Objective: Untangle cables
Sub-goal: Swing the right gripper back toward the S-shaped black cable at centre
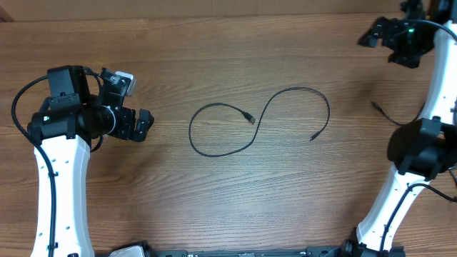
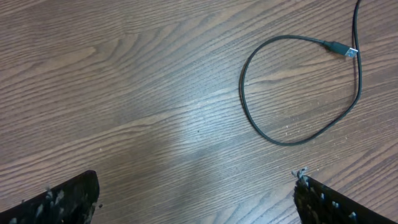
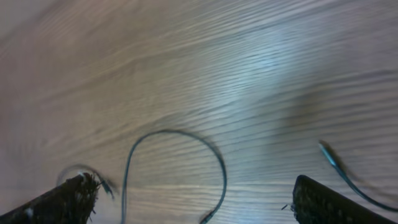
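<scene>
So, brown wood-grain surface [image 1: 214,207], left and right jaws both wide open, empty. Long thin black cable [image 1: 296,88] lies in a loose S mid-surface; a second black cord's end [image 1: 382,112] sits by the right arm [image 1: 418,143]. Seems light, floppy; I'd pinch beside a plug [image 1: 250,118].

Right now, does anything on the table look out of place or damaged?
Nothing looks damaged. One cable lies in a loose S mid-table; a second cable lies apart from it near the right arm, its far end hidden behind that arm.
</scene>
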### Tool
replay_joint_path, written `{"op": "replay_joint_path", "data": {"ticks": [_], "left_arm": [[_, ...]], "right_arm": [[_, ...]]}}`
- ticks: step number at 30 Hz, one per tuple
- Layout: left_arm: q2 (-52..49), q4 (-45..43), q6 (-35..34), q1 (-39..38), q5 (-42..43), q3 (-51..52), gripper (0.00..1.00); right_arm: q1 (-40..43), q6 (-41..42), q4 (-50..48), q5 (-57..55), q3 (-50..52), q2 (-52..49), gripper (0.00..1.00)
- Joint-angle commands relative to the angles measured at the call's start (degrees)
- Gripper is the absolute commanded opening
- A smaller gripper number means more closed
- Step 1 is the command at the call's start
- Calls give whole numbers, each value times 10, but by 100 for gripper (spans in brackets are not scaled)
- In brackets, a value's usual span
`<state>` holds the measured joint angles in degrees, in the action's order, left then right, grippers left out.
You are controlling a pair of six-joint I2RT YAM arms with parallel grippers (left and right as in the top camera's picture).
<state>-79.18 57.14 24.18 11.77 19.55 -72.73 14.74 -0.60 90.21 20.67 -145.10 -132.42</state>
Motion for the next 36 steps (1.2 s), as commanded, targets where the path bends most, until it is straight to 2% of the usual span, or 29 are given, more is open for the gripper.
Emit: {"op": "replay_joint_path", "data": {"ticks": [1, 20, 25, 30, 33, 36], "left_arm": [[-3, -2, 7, 2, 10, -2, 100], [-3, -2, 7, 2, 10, -2, 100], [-3, -2, 7, 2, 10, -2, 100], [-3, -2, 7, 2, 10, -2, 100], [-3, -2, 7, 2, 10, -2, 100], [-3, -2, 7, 2, 10, -2, 100]], "right_arm": [[-28, -14, 5, 4, -3, -3, 100], [-192, -29, 39, -4, -3, -3, 100], [-216, -28, 52, -5, -3, -3, 100], [-222, -23, 57, 70, -3, -3, 100], [-222, -21, 44, 77, -3, -3, 100], [-222, 71, 42, 7, -3, -3, 100]]}}
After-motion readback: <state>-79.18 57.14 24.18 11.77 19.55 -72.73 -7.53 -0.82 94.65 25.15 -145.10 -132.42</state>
